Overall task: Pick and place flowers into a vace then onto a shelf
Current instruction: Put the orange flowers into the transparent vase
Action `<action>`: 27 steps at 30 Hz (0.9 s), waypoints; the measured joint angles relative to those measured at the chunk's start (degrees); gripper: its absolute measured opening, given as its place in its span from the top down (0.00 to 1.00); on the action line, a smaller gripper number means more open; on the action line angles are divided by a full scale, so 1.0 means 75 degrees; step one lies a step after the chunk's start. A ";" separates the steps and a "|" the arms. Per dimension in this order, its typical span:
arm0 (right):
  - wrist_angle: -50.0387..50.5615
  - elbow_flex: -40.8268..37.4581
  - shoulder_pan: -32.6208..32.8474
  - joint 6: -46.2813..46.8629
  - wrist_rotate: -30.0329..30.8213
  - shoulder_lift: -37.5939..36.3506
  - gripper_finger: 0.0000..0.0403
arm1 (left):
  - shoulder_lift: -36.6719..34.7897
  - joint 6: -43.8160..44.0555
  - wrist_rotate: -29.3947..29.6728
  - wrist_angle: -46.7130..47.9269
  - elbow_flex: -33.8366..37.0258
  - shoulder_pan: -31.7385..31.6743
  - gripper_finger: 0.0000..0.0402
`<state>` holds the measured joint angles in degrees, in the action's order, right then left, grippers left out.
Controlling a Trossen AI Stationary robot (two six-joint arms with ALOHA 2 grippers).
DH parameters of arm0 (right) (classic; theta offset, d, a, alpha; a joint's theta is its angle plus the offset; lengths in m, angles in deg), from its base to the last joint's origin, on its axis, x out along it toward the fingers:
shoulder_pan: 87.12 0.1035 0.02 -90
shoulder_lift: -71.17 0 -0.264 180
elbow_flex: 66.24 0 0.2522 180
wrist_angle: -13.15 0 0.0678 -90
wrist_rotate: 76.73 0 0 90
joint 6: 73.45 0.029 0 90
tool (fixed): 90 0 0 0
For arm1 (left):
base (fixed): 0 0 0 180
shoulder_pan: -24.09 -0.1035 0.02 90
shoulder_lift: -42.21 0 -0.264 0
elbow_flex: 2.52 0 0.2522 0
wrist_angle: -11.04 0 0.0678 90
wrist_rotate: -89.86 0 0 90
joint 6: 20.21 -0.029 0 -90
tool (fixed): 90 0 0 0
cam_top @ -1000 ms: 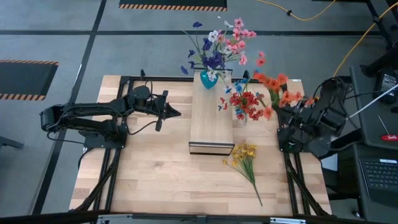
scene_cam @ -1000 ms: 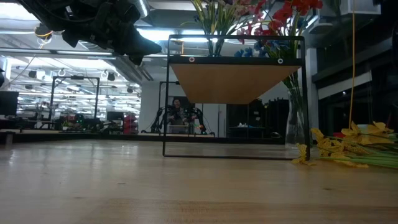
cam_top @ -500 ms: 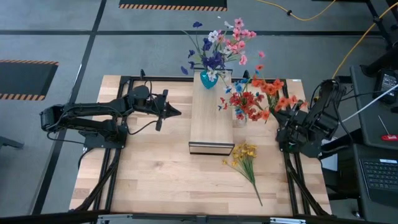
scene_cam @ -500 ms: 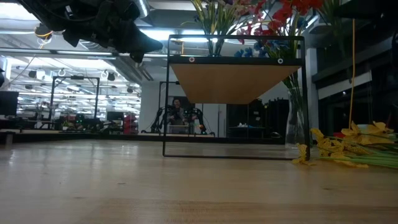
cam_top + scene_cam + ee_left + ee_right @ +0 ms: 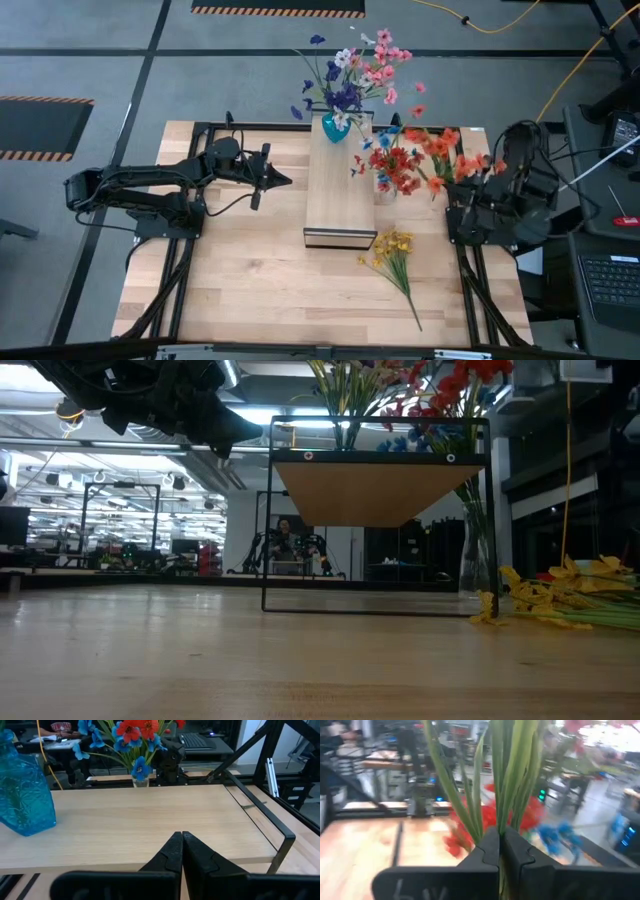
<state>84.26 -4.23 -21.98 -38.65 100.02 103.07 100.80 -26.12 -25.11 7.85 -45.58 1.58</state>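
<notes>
High view: my right tool [image 5: 478,187] grips the orange flowers [image 5: 437,148] beside the shelf [image 5: 339,190]; my left tool [image 5: 283,181] hovers clenched, empty, over the desk [image 5: 250,270].

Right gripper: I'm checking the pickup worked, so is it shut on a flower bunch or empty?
Shut on flowers: the right gripper clamps green stems between its closed fingers.

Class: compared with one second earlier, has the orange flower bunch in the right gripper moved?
Yes. In the high view the orange flower bunch, held by the right gripper, has shifted slightly toward the table's near edge.
</notes>
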 joint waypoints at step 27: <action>-1.0455 -0.1878 -0.2054 -1.1284 -0.4239 -0.1388 1.00 | 0.0000 0.0096 -0.0020 -0.0107 0.0000 0.0003 0.99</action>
<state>5.85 -18.32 -37.39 -123.28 68.22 92.66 100.80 -25.40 -25.26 7.05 -45.58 1.61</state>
